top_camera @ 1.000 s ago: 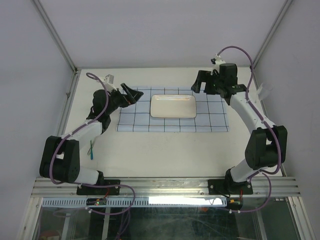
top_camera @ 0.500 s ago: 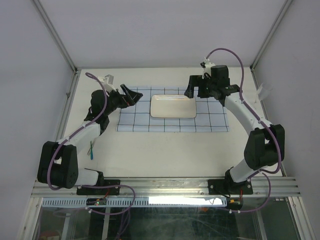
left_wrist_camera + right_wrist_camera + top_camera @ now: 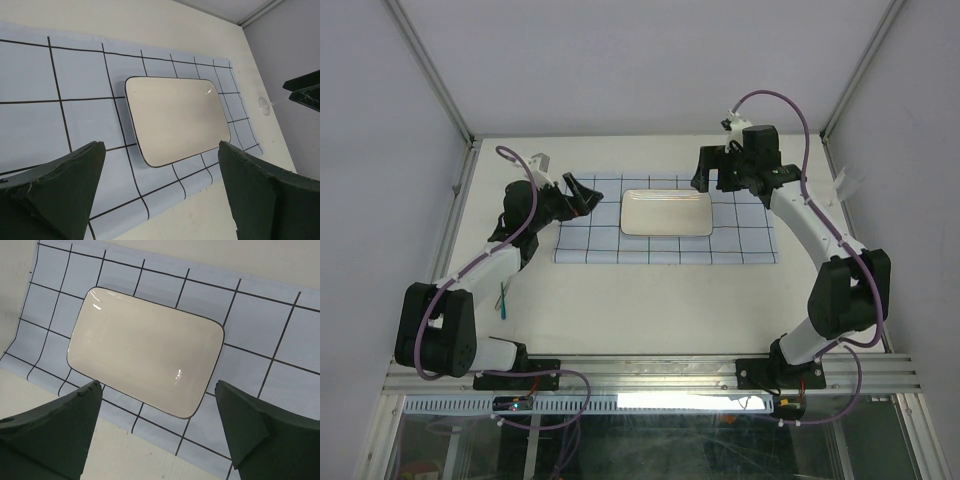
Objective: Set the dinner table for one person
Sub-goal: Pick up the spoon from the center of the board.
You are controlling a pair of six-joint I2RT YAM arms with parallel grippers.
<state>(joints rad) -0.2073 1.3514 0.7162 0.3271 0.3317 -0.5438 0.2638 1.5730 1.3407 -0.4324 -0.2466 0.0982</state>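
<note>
1. Bench (image 3: 650,300): a cream-white top with metal rails along its edges. It fills the booth floor, and both arm bases are bolted at its near edge.
2. Cloth (image 3: 740,245): pale blue with dark grid lines. It lies flat on the far half of the bench with its long side running left to right.
3. Plate (image 3: 666,212): white and rectangular, with rounded corners and a thin dark rim. It sits on the cloth, toward the far edge and about midway along it.
4. Left hand (image 3: 582,193): it hangs over the cloth's left end and points toward the plate. Its fingers are spread wide and grip nothing. In its wrist view the plate shows between the two fingers.
5. Right hand (image 3: 713,172): it hangs over the far right part of the cloth, just beside the plate's far right corner. Its fingers are wide apart and nothing is between them. Its wrist view looks down on the plate.
6. Thin green-and-blue thing (image 3: 503,298): it lies on the bare bench beside the left arm, well apart from the cloth. It is too small to tell what it is.
7. Small clear thing (image 3: 265,105): it lies on the bench beyond the cloth's right end. I cannot tell what kind of thing it is.
</note>
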